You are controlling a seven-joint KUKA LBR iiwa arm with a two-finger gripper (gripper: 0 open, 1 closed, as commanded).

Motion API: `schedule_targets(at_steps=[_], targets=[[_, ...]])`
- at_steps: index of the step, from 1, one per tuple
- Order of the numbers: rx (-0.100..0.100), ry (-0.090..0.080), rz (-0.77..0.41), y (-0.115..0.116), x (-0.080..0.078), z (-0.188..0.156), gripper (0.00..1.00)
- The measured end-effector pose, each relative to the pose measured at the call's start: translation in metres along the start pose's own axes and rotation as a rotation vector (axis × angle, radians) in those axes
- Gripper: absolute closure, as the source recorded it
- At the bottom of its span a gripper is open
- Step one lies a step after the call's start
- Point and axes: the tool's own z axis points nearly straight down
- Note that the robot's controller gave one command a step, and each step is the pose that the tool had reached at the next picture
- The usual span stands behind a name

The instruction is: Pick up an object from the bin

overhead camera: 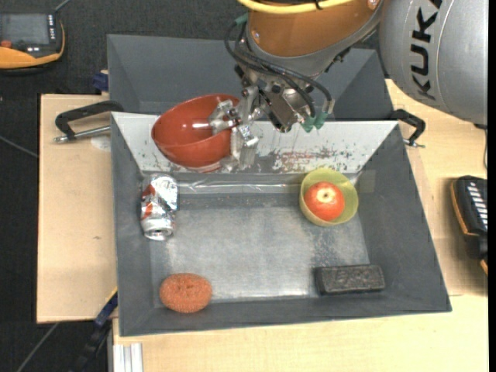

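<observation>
You'll find a crushed can (159,206) at the left of the bin (256,246), its print unreadable, with an orange scrubber (186,293) lower down. At upper centre the red bowl (186,138) hangs tilted, likely because the gripper (242,149) pinches its right rim between its fingers. Further right, an apple (324,198) nests in a green cup (308,183) above a black block (349,279), and the arm (434,37) reads "KUKA".

The gripper (239,135) grips the right rim of a tilted red bowl (188,134) at the bin's (263,242) back wall, with a crushed can (158,206), an apple (324,198) in a yellow cup (349,198), a dark block (349,278) and an orange scrub pad (186,293) lying apart
</observation>
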Motion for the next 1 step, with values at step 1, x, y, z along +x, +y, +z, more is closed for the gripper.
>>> schedule_targets(at_steps=[1], targets=[[-0.001,0.001,0.073,-0.0025,-0.0117,0.0301,1.0]])
